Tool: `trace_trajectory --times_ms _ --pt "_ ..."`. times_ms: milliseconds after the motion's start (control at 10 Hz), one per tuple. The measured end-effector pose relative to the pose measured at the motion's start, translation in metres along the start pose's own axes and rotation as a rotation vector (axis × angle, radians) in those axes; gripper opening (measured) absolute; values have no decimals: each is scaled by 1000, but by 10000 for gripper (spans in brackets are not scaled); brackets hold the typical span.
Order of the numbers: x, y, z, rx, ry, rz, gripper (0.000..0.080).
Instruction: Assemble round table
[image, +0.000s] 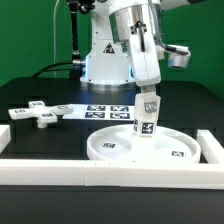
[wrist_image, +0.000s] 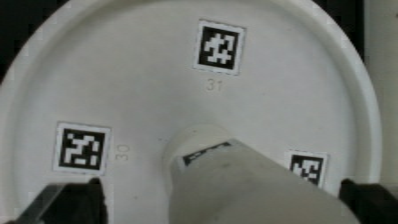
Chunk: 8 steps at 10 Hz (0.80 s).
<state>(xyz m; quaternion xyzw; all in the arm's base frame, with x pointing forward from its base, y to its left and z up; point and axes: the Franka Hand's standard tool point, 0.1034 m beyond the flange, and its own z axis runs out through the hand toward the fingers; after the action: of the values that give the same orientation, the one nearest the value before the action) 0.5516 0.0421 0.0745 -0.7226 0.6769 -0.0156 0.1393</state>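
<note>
The round table's large rimmed disc lies flat near the front bar. The short thick leg stands upright on its middle. My gripper sits over the leg's upper end, open, with a finger on each side. In the wrist view the disc fills the picture and the leg rises toward the camera. My gripper straddles the leg, and one dark finger stands clearly apart from it. The small cross-shaped foot lies loose on the table at the exterior view's left.
The marker board lies flat behind the disc, in front of the robot's base. White border bars run along the front, at the exterior view's left and at its right.
</note>
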Motion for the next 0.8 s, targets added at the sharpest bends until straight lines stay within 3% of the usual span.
trace_trajectory --times_ms 100,200,400,800 --pt "-4 1 1 -31 -3 -162 649" --pt "-3 -1 0 -41 -5 -279 649" --pt "1 -2 -1 -54 -27 -501 649" --pt "4 -1 -1 -55 -33 -767 649"
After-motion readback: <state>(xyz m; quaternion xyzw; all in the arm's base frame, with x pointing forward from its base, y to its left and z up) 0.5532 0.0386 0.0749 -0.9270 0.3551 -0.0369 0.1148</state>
